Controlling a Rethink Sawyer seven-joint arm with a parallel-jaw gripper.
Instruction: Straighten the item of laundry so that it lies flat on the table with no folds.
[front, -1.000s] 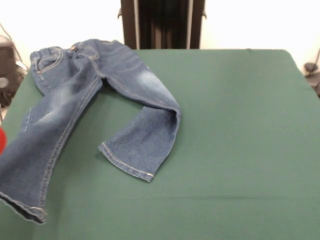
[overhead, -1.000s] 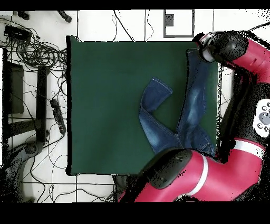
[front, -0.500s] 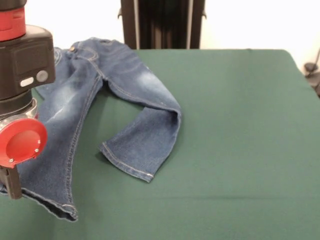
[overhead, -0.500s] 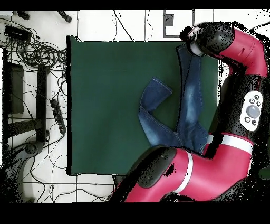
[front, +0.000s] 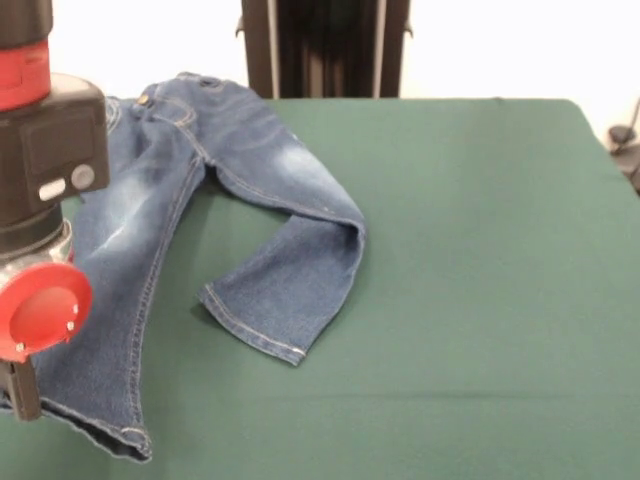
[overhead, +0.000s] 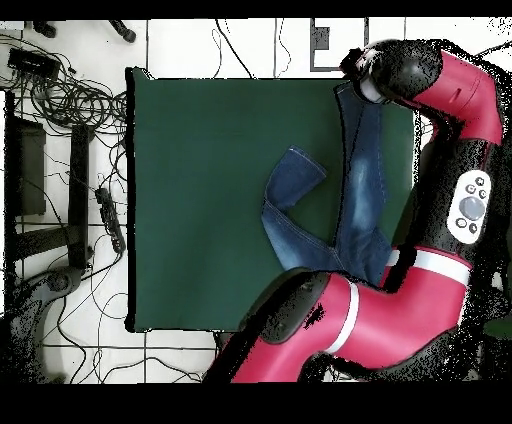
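Jeans lying half-straightened, one leg doubled back, with the arm working at the other leg's hem.

The jeans (front: 190, 200) are lying toward one side of the green table (front: 480, 260). One leg is running long and nearly straight from the waistband to a hem at the table's edge. The other leg is bending at the knee and folding back under itself, its cuff (overhead: 300, 165) pointing toward the straight leg's hem. The gripper (front: 22, 385) is hanging at the straight leg's hem, well above the table, so the garment's long axis is stretching away from it toward the waistband. Its jaws are closed, pinching the denim. The folded leg is lying well to the side of the arm, and I judge it needs pulling out next.
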